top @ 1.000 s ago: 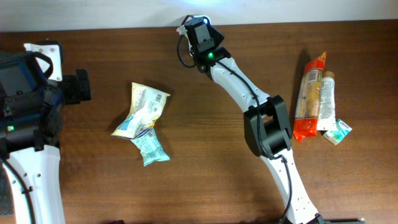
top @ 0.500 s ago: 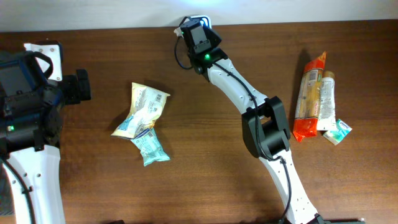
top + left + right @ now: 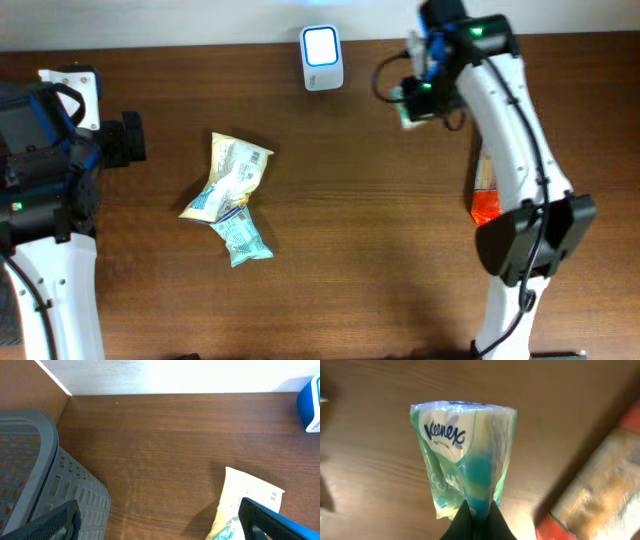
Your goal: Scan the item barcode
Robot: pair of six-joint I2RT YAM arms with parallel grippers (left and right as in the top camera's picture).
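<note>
1. The Kleenex tissue pack (image 3: 465, 450) is in the right gripper (image 3: 476, 512). It is pinched at its teal end between the two black fingertips.
2. The rest of the pack juts out past the gripper, with the logo face turned toward the wrist camera.
3. The right gripper is clamped tight on that crumpled end, and the fingers nearly meet through the film.
4. The pack appears to be clear of the surface (image 3: 380, 400), whose wood grain looks soft and blurred behind it.
5. From overhead, the scanner (image 3: 321, 45) stands to the left of the right gripper and apart from it. It is by the far edge of the surface, with its window lit.
6. Orange and tan snack packets (image 3: 600, 490) lie on the surface to the right of the held pack, nearer the arm's base than the gripper. From overhead, the right arm covers most of them.
7. The left gripper (image 3: 159, 510) has its fingers spread wide and holds nothing. It is well apart from the tissue pack.
8. Ahead of the left gripper lies a cream snack pouch (image 3: 250, 497), just beyond one fingertip.
9. From overhead, a teal wrapper (image 3: 243, 238) touches the pouch on the side nearer the arm bases.
10. A grey perforated basket (image 3: 35, 475) fills the left of the left wrist view, close beside the other finger.
</note>
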